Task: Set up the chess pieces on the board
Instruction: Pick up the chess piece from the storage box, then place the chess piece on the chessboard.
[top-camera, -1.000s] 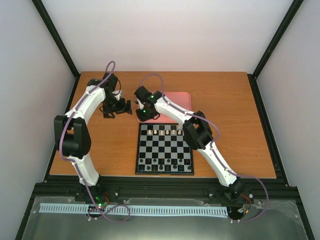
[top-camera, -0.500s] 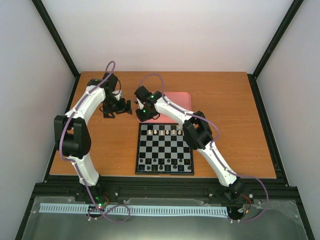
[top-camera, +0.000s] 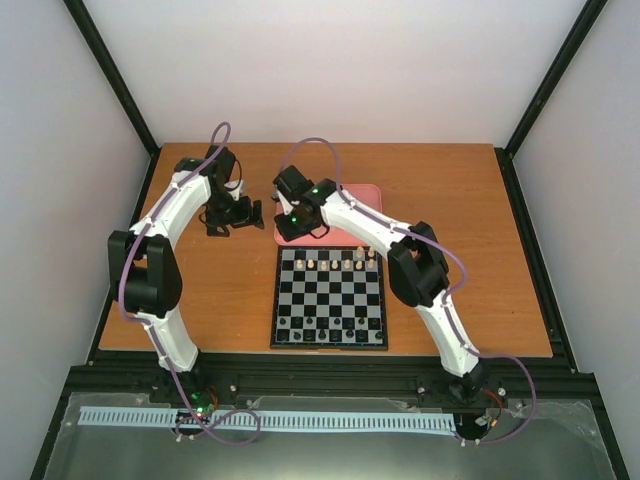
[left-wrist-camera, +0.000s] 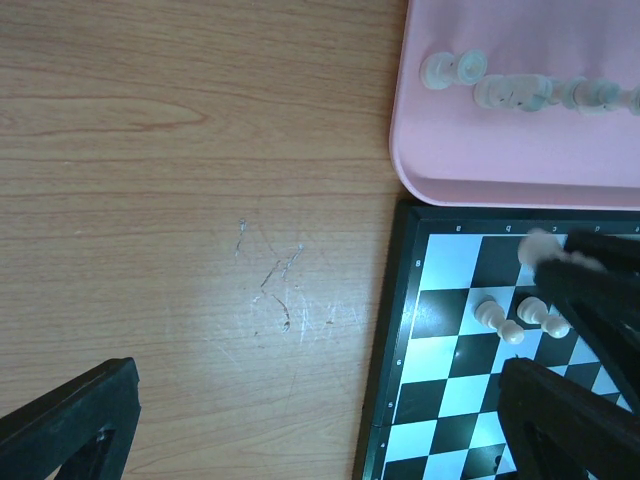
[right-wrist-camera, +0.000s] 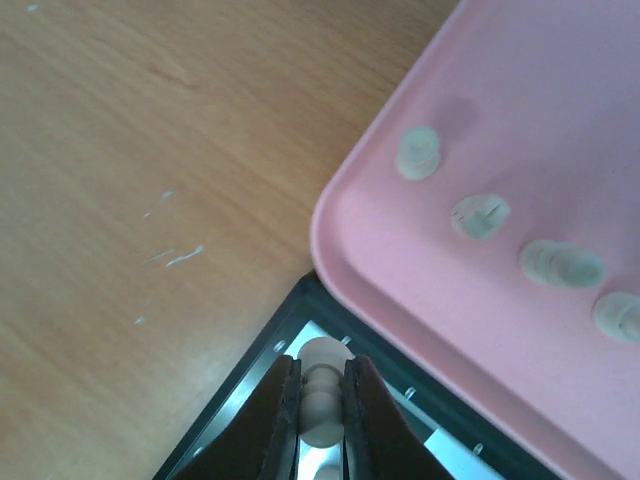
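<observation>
R end effector (right-wrist-camera: 321, 375) is pinching one cream piece (right-wrist-camera: 321, 352) (long axis along the fingers) right over the board (right-wrist-camera: 222, 408)'s far-left corner, so its square is prob. lying straight below, L end effector (left-wrist-camera: 320, 400) hovering wide over the bench (left-wrist-camera: 200, 150).

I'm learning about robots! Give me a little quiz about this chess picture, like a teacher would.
1. True or false: the right gripper is shut on a cream piece.
2. Where do the spare cream pieces lie? A) on the pink tray B) on the floor C) in a cup
3. Which gripper is open with nothing in it?
Key: 1 true; 2 A; 3 the left gripper.
</observation>
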